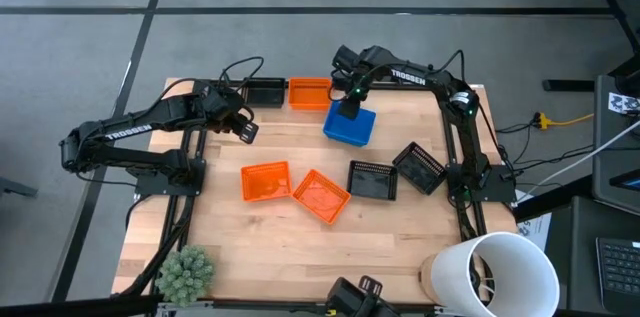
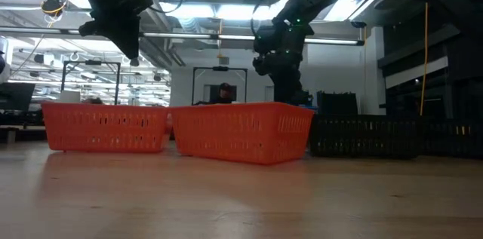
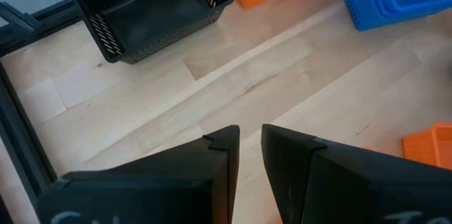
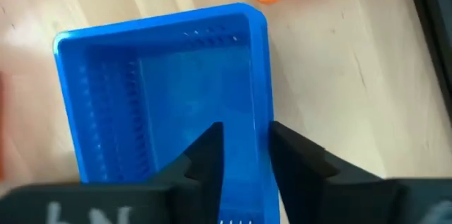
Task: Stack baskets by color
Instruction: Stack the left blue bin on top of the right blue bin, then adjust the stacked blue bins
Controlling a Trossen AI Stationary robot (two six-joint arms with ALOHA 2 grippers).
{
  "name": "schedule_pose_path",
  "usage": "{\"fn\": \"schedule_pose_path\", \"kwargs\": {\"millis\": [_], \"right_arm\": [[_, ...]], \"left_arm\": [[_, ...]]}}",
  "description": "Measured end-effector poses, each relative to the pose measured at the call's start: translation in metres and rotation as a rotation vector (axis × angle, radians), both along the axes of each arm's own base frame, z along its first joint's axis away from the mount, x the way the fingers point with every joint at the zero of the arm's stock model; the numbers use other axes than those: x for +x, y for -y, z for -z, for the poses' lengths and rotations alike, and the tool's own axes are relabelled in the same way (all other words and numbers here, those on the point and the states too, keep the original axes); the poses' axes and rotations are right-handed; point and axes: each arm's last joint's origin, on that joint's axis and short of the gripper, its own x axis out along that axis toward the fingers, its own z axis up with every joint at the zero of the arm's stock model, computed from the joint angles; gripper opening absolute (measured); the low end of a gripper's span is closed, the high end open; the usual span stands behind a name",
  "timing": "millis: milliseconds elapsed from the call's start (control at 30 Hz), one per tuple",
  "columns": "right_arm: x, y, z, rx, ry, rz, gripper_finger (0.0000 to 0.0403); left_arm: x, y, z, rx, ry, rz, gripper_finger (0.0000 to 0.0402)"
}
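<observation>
A blue basket [image 1: 352, 129] [image 4: 162, 90] sits flat on the table toward the far side. My right gripper [image 1: 349, 107] [image 4: 244, 139] points down over its far wall, open, one finger inside the basket and one outside. My left gripper [image 1: 246, 131] [image 3: 251, 139] hangs above bare table at the far left, its fingers a narrow gap apart with nothing between them. An orange basket [image 1: 309, 92] and a black basket [image 1: 264, 90] stand at the far edge. Two more orange baskets [image 1: 265, 181] [image 1: 321, 196] and two black ones [image 1: 372, 181] [image 1: 419, 168] lie mid-table. My right gripper straddles the blue basket's far wall [image 4: 260, 104] from above, one finger inside and one outside, with blue floor showing between the inner finger [image 4: 210, 146] and the wall. Whether the outer finger touches the wall, I cannot tell. The basket rests on the table.
A large white bucket [image 1: 505, 269] stands at the near right corner and a fuzzy green plant [image 1: 187, 271] at the near left. In the low view the two orange baskets [image 2: 106, 127] [image 2: 241, 132] stand in front of the blue one. Bare wood lies along the near edge.
</observation>
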Motion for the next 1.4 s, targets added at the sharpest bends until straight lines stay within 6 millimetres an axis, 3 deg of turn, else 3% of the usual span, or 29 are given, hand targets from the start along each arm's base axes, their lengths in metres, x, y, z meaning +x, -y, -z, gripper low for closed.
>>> {"fn": "schedule_pose_path", "kwargs": {"millis": [267, 533, 800, 967, 1167, 1400], "right_arm": [[-0.002, -0.006, -0.018, 0.049, -0.056, 0.085, 0.0132], [0.018, -0.041, -0.051, 0.122, 0.025, -0.035, 0.0122], [0.05, -0.092, -0.017, 0.2, 0.119, -0.178, 0.0121], [0.056, -0.11, 0.0, 0.077, 0.064, -0.192, 0.0121], [0.046, -0.114, 0.029, 0.095, -0.039, -0.151, 0.0121], [0.028, -0.097, 0.046, 0.016, -0.17, -0.09, 0.0122]], "left_arm": [[0.0, 0.0, 0.0, -0.001, 0.0, 0.0, 0.0053], [0.0, 0.0, 0.0, -0.002, 0.002, -0.002, 0.0053], [0.0, 0.0, 0.0, 0.001, 0.0, -0.002, 0.0053], [0.0, 0.0, 0.0, 0.002, 0.0, -0.002, 0.0053], [0.0, 0.0, 0.0, 0.002, 0.0, -0.002, 0.0053], [0.0, 0.0, 0.0, 0.002, 0.0, -0.003, 0.0053]]}}
